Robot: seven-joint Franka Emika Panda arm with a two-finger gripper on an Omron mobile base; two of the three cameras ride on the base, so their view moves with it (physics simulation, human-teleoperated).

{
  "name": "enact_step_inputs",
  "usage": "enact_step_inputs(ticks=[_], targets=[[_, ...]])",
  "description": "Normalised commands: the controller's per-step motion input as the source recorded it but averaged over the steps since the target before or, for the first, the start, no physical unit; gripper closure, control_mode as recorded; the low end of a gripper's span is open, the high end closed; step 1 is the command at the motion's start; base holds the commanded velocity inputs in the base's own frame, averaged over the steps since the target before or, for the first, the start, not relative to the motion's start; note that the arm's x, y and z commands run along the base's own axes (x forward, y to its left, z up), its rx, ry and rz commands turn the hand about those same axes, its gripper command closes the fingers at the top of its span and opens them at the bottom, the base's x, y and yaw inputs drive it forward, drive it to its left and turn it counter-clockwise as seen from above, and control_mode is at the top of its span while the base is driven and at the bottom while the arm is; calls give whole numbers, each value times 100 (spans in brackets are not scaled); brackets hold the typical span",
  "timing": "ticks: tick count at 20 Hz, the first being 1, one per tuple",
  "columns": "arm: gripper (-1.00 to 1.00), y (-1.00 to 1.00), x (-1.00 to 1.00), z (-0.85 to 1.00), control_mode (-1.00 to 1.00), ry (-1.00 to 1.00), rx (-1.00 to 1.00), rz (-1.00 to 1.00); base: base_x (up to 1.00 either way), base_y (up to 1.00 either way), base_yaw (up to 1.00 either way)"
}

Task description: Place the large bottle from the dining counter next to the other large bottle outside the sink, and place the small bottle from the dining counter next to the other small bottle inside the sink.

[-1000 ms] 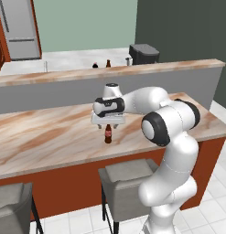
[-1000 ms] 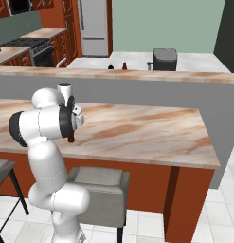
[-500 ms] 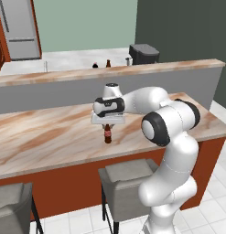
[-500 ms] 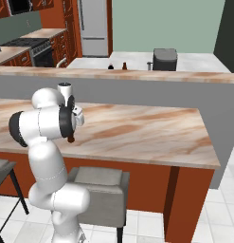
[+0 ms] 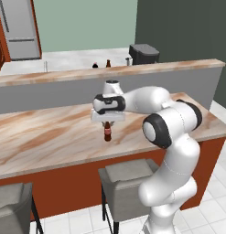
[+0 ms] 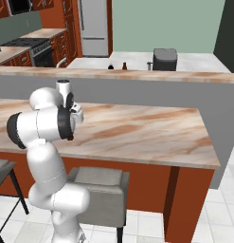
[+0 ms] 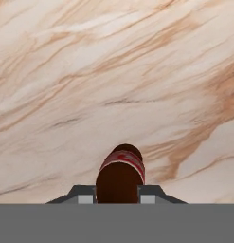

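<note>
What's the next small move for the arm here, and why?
Probably a short straight lift. The end effector is shut on the small bottle, its fingers on either side of the neck, and the bottle hangs upright just above the dining counter. Raising it well clear of the stone first seems safest before any swing toward the sink side.

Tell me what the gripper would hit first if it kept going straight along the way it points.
The gripper points down at the dining counter, its jaws shut on the bottle. Pushing on would press that bottle's base into the marbled top, just above which it now seems to hang.
</note>
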Motion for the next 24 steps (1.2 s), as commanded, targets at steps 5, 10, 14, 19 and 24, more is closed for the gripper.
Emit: enact_step_inputs(ticks=[5,10,14,19,24], targets=[[100,0,-22,83,-100,0,0,15,0,0,0],[100,0,-22,80,-100,0,0,14,0,0,0],[100,0,-19,47,-100,0,0,12,0,0,0],[100,0,-3,3,-100,0,0,9,0,0,0],[100,0,0,0,-100,0,0,0,0,0,0]])
